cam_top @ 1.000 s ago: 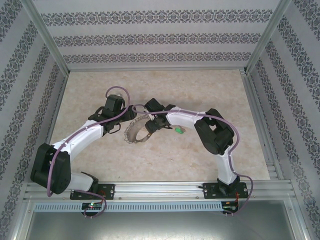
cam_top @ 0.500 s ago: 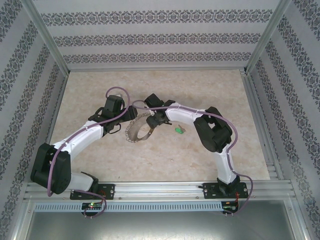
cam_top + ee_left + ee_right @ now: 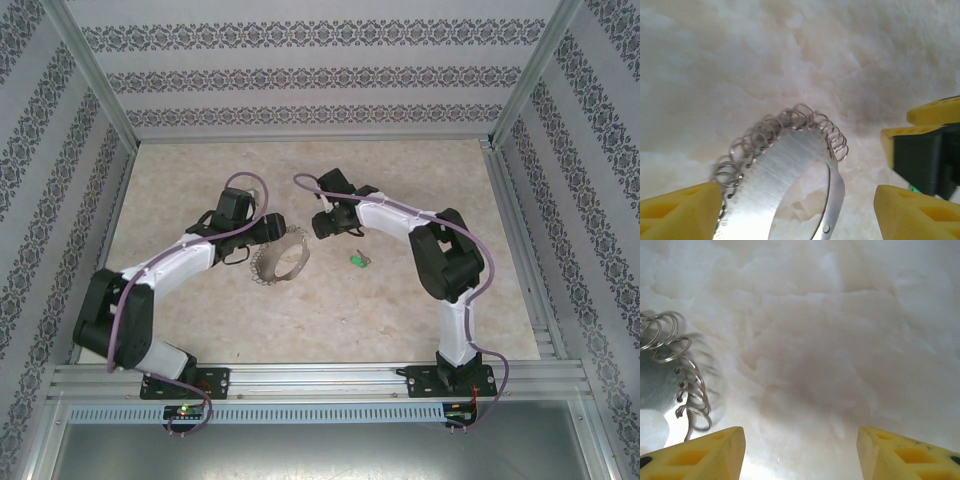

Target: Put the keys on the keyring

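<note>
I'm seeing left gripper [image 3: 797, 200] and right gripper [image 3: 801, 437] apart; I'm judging the keyring [image 3: 785, 170] light, slippery, best pinched on its flat band.

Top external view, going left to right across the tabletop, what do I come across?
keyring → right gripper → green key. The left gripper overlaps the keyring, so its place is unclear and I left it out.
</note>
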Robot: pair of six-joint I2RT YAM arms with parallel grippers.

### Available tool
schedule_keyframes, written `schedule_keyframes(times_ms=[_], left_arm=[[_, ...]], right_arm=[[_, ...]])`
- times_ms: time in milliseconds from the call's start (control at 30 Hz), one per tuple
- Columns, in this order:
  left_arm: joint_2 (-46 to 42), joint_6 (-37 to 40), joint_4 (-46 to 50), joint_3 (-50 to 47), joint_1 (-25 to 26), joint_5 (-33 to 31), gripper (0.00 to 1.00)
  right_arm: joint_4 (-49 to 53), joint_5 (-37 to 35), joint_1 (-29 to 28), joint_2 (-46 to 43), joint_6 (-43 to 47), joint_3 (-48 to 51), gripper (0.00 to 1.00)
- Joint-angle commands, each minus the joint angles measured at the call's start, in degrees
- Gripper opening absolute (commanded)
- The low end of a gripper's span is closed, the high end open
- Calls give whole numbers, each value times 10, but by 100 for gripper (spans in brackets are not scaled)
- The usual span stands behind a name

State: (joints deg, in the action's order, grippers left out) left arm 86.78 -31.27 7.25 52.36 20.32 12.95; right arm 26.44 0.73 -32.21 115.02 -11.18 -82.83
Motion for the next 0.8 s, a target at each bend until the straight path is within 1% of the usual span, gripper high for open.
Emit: schedule_keyframes(times_ms=[0,67,167,367,567,767], left_arm=[[47,53,9,57,26,78,76],[79,77,35,90,45,87,71],[120,115,72,140,62,94,58],[196,184,154,226,77,102,36],[234,232,202,271,93,71,36],[259,248,233,307,94,59,37]], right_arm=[[-22,39,17,-63,-45,44,62],[-36,52,28,-94,-57,78,62],[-53,64,42,-133,-71,121,62],[-84,81,65,-187,-89,184,62],[-102,95,78,-203,-95,215,62],[-118,105,84,-201,-100,229,62]])
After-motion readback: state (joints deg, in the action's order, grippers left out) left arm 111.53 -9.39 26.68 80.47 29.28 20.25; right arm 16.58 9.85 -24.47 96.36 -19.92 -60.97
